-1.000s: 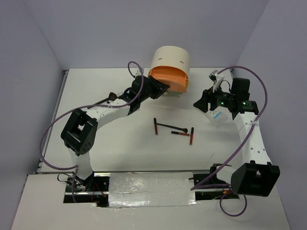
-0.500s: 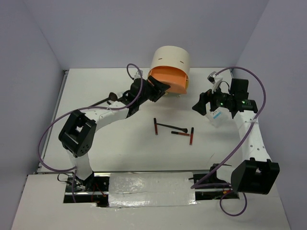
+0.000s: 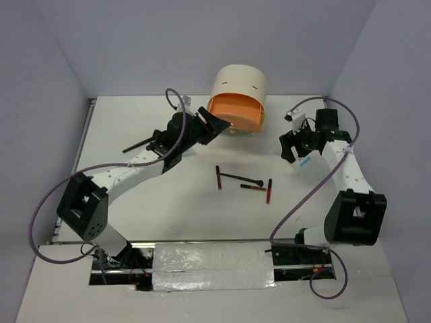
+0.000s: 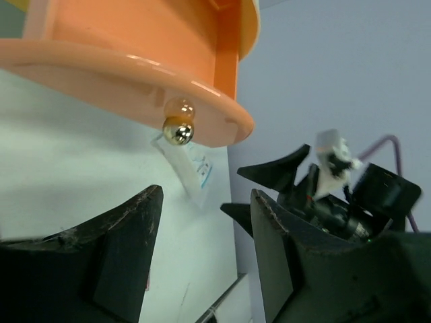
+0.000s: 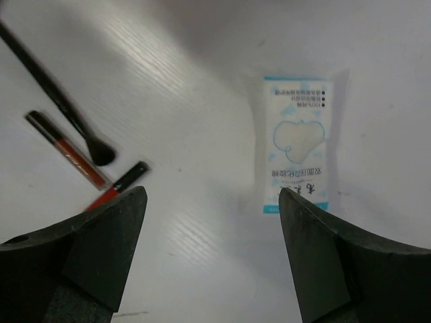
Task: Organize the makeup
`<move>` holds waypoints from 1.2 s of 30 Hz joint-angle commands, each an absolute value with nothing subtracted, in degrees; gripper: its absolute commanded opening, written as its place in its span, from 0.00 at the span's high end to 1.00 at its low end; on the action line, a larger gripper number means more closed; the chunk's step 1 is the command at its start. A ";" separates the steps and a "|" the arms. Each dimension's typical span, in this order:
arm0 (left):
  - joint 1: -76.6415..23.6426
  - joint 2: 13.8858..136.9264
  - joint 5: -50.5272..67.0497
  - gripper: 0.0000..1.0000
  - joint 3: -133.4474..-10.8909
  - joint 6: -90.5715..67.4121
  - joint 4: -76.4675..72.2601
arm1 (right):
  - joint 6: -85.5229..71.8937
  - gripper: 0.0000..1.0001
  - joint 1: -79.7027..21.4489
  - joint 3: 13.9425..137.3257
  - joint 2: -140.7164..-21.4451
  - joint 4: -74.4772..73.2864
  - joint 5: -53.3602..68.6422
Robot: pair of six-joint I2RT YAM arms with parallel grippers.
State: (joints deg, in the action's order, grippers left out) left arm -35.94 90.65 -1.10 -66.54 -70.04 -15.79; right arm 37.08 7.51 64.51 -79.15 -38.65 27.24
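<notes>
White-and-blue packet point(image 5: 294, 145) lies below the spread right claw point(image 5: 212, 202); spread left claw point(image 4: 206, 202) faces the orange drawer point(image 4: 135, 40).

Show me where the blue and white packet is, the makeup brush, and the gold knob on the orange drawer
white-and-blue packet point(image 5: 295, 145), right wrist view, centre of its printed face.
black brush point(image 5: 54, 94), right wrist view, middle of the handle.
gold knob point(image 4: 178, 132), left wrist view, its shiny round ball.

left gripper point(image 3: 214, 126): just beside orange drawer point(image 3: 237, 112)
right gripper point(image 3: 290, 145): near packet point(image 3: 303, 163)
sticks point(image 3: 269, 191): mid-table, between the two arms
</notes>
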 commanded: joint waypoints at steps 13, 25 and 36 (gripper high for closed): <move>-35.60 63.12 -17.04 0.20 -46.35 -53.96 -0.88 | 42.01 0.15 5.89 67.15 -93.95 -33.31 10.73; -35.42 45.02 -22.85 0.21 -30.42 -62.22 5.35 | 43.85 0.34 3.69 70.57 -101.95 -28.38 6.50; -35.42 37.27 -25.66 0.21 -26.10 -64.07 9.05 | 47.11 0.81 3.08 69.52 -104.24 -27.07 3.96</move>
State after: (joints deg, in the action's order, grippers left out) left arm -35.68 37.95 -24.12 -26.22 -63.29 9.50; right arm 45.41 3.62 70.76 -104.81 -28.80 4.62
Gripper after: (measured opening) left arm 0.795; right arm 0.224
